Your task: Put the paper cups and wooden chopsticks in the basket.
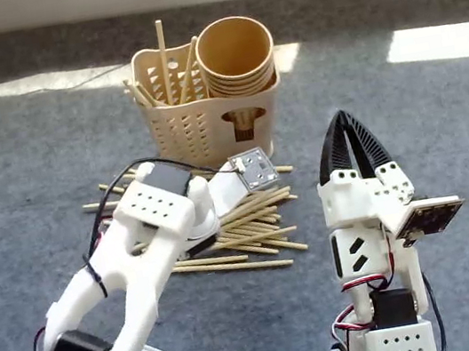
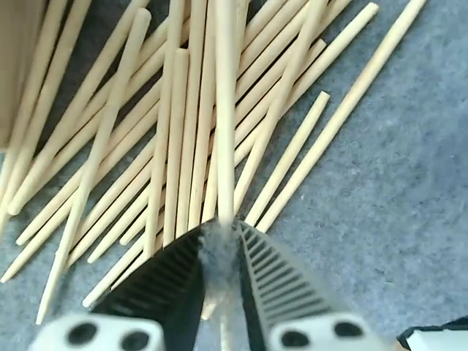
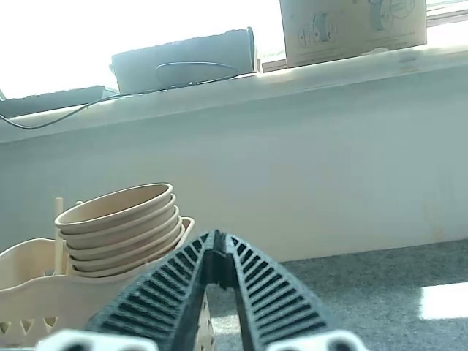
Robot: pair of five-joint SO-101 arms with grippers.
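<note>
- High view, all round: grey carpeted table surface [image 1: 33, 155].
- At 7 o'clock: white left arm [image 1: 134, 273], bent over the pile's 9 o'clock edge.
- At 12 o'clock: cream perforated plastic basket [image 1: 180, 121], upright.
- At centre, just on the basket's 6 o'clock side: loose pile of pale wooden chopsticks [image 1: 256, 226], flat on the table. A few more chopsticks [image 1: 163, 52] stood in the basket's 9 o'clock half.
- In the basket's 3 o'clock half: nested stack of tan paper cups [image 1: 240, 75], mouths up.
- At 5 o'clock: black right gripper [image 1: 343, 121], pointing upward, jaws pressed together on nothing.
- Left wrist view: black left gripper [image 2: 219, 227], jaws clamped on one single chopstick [image 2: 225, 110] over the pile.
</note>
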